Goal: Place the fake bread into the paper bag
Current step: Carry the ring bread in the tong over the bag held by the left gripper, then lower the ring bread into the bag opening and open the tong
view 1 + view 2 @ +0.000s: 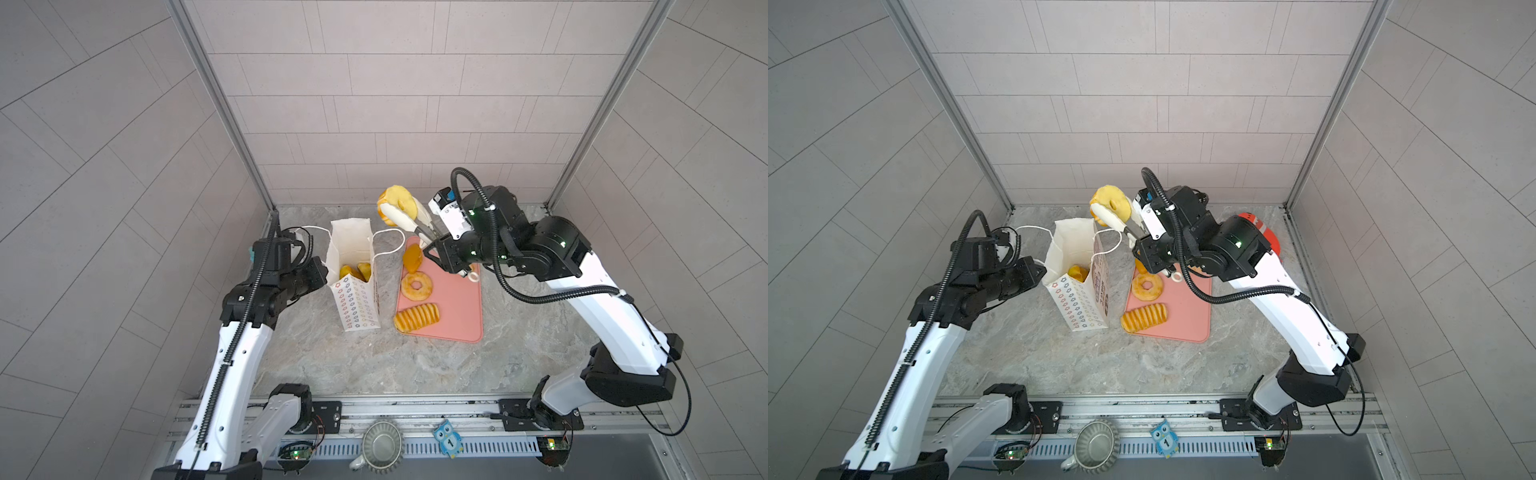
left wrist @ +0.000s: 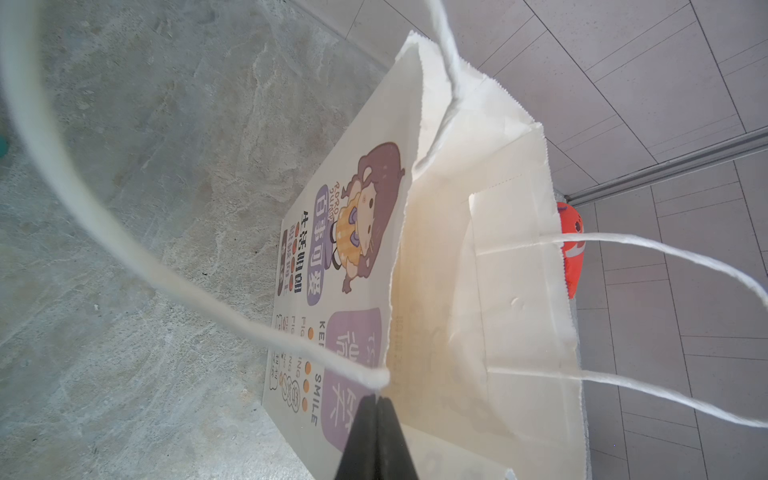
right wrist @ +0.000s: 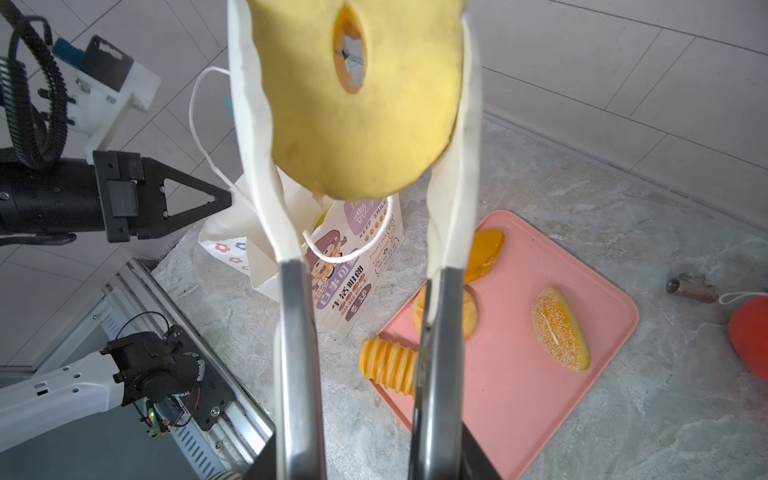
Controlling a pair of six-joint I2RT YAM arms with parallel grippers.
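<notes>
1. Gripping a pair of white-tipped metal tongs (image 1: pixel 401 219) by the handles, the right pincer (image 1: pixel 434 245) is narrowed around them. The tongs clamp a yellow ring doughnut (image 1: pixel 397 200), raised off the bench (image 1: pixel 332 357) at about 1 o'clock from the bag's mouth in both top views.
2. The left pincer (image 2: pixel 376 411) is fully closed, pinching the rim of the paper bag (image 1: pixel 357 305) where a white cord handle (image 2: pixel 124 249) is attached. The bag stands upright and open.
3. Golden pastries (image 1: pixel 355 271) lie at the bottom of the bag.
4. The bag's faces show a cartoon girl, "KEEP SMILE", "FIGHTING" and Chinese characters; its sides carry small flowers.
5. A pink tray (image 1: pixel 457 307) lies at 3 o'clock of the bag. It holds an orange loaf (image 1: pixel 412 257) at 12 o'clock, a second ring doughnut (image 1: pixel 415 286) and a ridged roll (image 1: pixel 417 318) at 6 o'clock, its end over the tray's edge. The right wrist view adds a sesame bun (image 3: pixel 561 328).
6. A red plush fish (image 1: pixel 1266 235) sits behind the right arm.
7. On the rail at 6 o'clock, a blue owl tag (image 1: pixel 448 444) reads "1", beside a fluted tin (image 1: pixel 382 446).
</notes>
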